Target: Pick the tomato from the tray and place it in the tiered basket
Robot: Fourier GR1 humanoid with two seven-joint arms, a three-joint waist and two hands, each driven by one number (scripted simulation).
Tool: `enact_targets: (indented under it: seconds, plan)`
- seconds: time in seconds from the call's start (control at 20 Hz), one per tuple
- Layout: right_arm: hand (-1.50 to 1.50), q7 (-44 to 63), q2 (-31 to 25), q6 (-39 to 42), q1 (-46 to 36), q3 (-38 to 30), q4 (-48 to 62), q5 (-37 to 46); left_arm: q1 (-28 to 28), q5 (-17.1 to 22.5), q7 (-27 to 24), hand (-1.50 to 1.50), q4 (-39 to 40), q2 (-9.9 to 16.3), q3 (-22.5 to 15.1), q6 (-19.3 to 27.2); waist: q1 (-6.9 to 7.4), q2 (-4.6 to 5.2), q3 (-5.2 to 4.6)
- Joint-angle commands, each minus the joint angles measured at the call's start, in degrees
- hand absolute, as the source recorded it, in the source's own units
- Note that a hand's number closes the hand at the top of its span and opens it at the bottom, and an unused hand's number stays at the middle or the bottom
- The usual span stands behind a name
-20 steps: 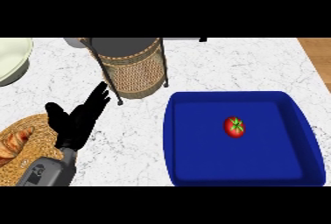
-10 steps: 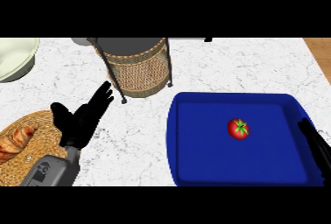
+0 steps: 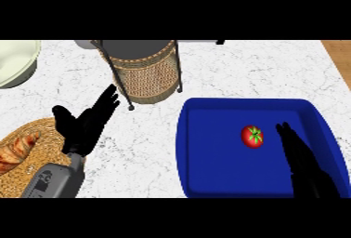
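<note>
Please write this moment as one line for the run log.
phase: reach | right hand: open, over tray, beside tomato, no contact | left hand: open, resting | tiered basket: no tomato

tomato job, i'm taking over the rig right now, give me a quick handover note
Right hand: open, fingers straight, over the blue tray, just right of the tomato, not touching it.
Left hand: open, resting over the counter left of the tray, holding nothing.
Tomato lies in the tray. Tiered basket stands behind, up-left of the tray.
Done: right hand is at the tomato.
Left: grasp, lift, carry to the basket, release.
</note>
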Motion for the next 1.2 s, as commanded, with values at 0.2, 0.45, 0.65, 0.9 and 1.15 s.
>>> enact_targets:
  seconds: [0.2, 0.45, 0.65, 0.9, 1.15]
  plan:
    - [-1.50, -3.1, 2.8, -0.7, 0.2, -1.6, 8.6, 1.9, -0.9, -2.8, -2.1, 0.00, 3.9, -2.8, 2.9, -2.6, -0.30, 0.00, 0.04]
    - [-1.50, -5.3, 4.8, -2.7, -2.7, -5.4, 14.0, 1.9, 3.7, -4.2, 2.5, 0.00, -4.9, -2.5, 2.3, -2.7, 0.03, -0.03, 0.05]
    - [-1.50, -5.2, 6.0, -4.4, 1.6, -4.3, 9.6, 4.8, 2.5, -6.0, 0.4, 0.00, -0.2, -5.7, 3.6, -3.0, -0.27, -0.04, 0.04]
    - [-1.50, -11.5, 8.2, -10.0, 0.8, -5.9, 20.1, 4.7, 1.8, -5.9, 1.6, 0.00, -0.8, -6.1, 4.7, -4.9, -0.16, -0.02, 0.05]
    - [-1.50, -13.6, 8.8, -8.1, -4.6, -10.3, 22.2, 1.7, -0.5, -7.5, 4.5, 0.00, -1.9, -7.3, 6.2, -3.7, -0.11, 0.01, 0.05]
